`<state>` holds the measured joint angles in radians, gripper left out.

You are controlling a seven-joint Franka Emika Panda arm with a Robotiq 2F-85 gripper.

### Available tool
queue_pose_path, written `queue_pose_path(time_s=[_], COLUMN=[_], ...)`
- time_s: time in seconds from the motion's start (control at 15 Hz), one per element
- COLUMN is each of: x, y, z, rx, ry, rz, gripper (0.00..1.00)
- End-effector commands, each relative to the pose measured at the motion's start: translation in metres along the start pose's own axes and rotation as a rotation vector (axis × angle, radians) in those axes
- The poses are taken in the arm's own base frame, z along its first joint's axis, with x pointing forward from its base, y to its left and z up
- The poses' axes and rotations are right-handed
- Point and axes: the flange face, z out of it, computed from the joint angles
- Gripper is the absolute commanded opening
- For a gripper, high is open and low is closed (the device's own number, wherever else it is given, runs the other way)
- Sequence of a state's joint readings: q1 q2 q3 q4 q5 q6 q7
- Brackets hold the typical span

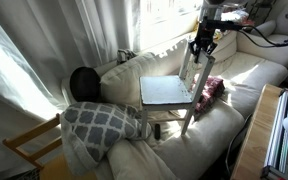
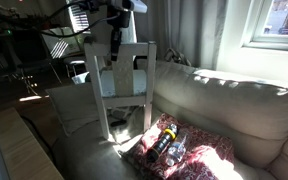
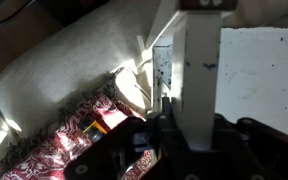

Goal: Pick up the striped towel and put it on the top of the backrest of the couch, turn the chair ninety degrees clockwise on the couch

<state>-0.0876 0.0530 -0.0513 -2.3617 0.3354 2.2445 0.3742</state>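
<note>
Pale chair (image 1: 166, 92) upright, seat pointing along couch (image 1: 254, 70), claw (image 1: 202, 47) clasping its back.

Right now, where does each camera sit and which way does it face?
Exterior view: high up, looking down on the couch and the chair; arm and claw show.
Exterior view: low, looking along the couch at the chair; claw shows.
Wrist view: looks down past the claw, clamped on the chair's frame.
All share the chair, claw and red patterned cloth.

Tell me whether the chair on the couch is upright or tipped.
Upright: the chair stands on its legs on the couch, seat level, gripper around its top rail.
</note>
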Motion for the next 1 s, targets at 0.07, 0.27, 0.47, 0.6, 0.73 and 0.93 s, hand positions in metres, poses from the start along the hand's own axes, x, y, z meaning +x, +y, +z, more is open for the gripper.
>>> queue_pose_path(time_s=[0.07, 0.27, 0.47, 0.6, 0.73, 0.93], x=[-0.013, -0.025, -0.038, -0.045, -0.046, -0.048], y=[-0.014, -0.027, -0.032, -0.027, -0.017, -0.007], z=[-0.008, -0.008, -0.015, -0.022, -0.033, -0.047], rx=[0.029, 0.040, 0.049, 0.044, 0.050, 0.085], ry=[0.078, 0.102, 0.121, 0.137, 0.140, 0.147], rz=[0.158, 0.249, 0.311, 0.341, 0.377, 0.434], gripper=[0.06, 0.06, 0.06, 0.06, 0.06, 0.06])
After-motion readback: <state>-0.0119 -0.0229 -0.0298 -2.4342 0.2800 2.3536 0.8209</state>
